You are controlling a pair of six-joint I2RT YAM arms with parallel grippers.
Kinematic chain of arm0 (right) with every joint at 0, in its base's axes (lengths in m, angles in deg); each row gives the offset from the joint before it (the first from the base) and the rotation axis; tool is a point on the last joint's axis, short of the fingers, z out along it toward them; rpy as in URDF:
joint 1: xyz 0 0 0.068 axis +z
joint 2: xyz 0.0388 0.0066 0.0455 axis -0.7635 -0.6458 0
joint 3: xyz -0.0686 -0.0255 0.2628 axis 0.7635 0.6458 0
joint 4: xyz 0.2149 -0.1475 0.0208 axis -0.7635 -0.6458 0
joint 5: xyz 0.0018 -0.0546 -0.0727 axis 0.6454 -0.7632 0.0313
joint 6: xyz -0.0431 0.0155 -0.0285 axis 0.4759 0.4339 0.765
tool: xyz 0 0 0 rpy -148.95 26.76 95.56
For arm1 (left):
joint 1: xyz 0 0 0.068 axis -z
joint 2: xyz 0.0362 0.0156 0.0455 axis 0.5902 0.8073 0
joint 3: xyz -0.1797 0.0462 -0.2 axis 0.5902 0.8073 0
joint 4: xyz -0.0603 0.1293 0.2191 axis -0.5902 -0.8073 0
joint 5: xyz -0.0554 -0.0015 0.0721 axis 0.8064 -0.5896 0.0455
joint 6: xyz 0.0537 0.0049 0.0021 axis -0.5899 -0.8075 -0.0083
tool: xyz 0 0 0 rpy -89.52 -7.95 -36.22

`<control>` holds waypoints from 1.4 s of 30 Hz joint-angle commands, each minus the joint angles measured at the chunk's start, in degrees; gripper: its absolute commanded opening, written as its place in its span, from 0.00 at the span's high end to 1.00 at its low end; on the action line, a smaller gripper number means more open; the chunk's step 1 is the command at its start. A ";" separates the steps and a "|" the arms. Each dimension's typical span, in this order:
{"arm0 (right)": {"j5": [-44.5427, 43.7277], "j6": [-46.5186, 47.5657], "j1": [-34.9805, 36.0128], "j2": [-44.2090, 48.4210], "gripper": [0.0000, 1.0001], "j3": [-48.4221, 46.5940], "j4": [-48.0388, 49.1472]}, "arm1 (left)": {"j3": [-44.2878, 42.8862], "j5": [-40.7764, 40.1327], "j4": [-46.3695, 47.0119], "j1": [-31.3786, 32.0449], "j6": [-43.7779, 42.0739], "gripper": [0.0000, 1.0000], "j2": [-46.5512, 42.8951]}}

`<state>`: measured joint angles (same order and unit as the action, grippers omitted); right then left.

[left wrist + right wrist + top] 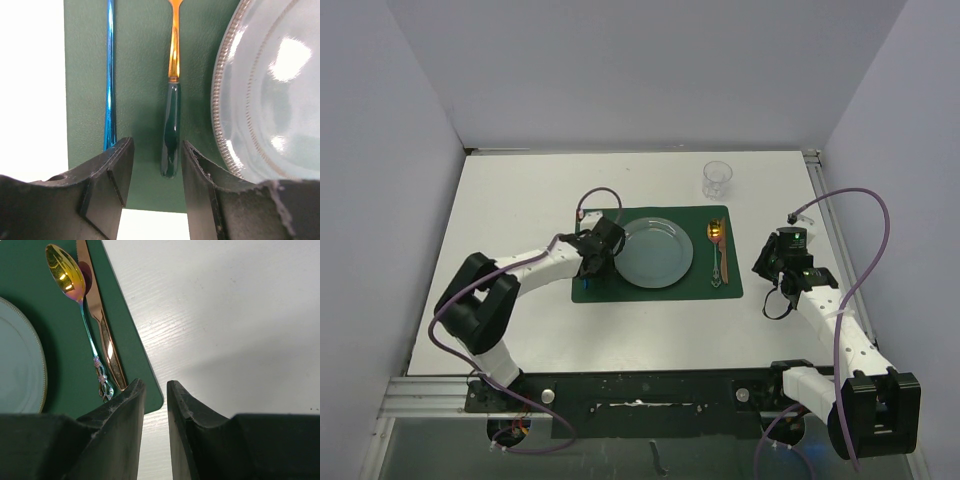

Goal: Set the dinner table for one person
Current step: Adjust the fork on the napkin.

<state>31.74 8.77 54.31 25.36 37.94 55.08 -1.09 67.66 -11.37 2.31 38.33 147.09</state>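
The left gripper [157, 150] sits low over the left strip of the green placemat [140, 75], jaws released. They straddle the dark-handled gold utensil [171, 130] with a gap showing on each side, so nothing is held. That piece lies flat on the mat, just left of the plate [270, 100], with a thin blue utensil [109, 75] on its other side. The dinner table [520, 200] spreads white under everything, the mat near its middle.

Over on the right, the right gripper [155, 385] hovers by the mat's near right corner, jaws a narrow slit apart and empty. The spoon [62, 270] and knife [102, 325] lie side by side on the mat beyond it.

Here's the danger as I read it: the left fingers are tight in among things. One finger is close to the plate's beaded rim and the other runs right up against the blue piece. A sideways pull-out rather than a straight lift could drag a handle crooked or nudge the plate.

The clear glass [717, 178] stands off the mat at the far right. It looks light and slick, and a hurried grab could tip it.
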 commanded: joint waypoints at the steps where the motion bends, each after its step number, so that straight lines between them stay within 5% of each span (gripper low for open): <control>1: 0.06 0.27 -0.05 0.25 0.74 -2.20 2.01 | -6.61 -3.47 -0.95 -0.81 -0.80 0.59 -4.57; 12: 4.16 -0.67 0.12 -2.24 0.76 -0.72 6.01 | -17.65 -1.16 -1.23 -2.25 -3.26 0.59 -3.39; 16: 5.77 -0.69 0.21 -3.08 0.86 -0.68 6.95 | -16.98 -1.59 -0.14 -2.50 -1.49 0.62 0.03; 18: 6.46 -0.60 0.36 -3.08 0.96 -0.63 7.24 | -15.74 -1.22 1.21 -2.61 -0.71 0.70 1.08; 21: 8.41 -0.35 0.56 -3.06 1.00 -0.61 8.20 | -14.41 2.28 2.94 -3.89 0.49 1.00 2.53; 40: 21.89 2.48 2.58 -20.57 1.00 -7.07 17.90 | -15.28 5.38 4.51 -9.92 2.12 1.00 4.48; 42: 23.11 3.27 2.58 -21.75 0.92 -9.17 17.84 | -15.76 6.35 4.77 -10.36 1.75 0.96 5.33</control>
<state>50.91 9.88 56.59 4.24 34.16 68.15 -14.32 71.92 -9.77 -6.94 40.54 151.61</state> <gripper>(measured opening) 0.022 0.012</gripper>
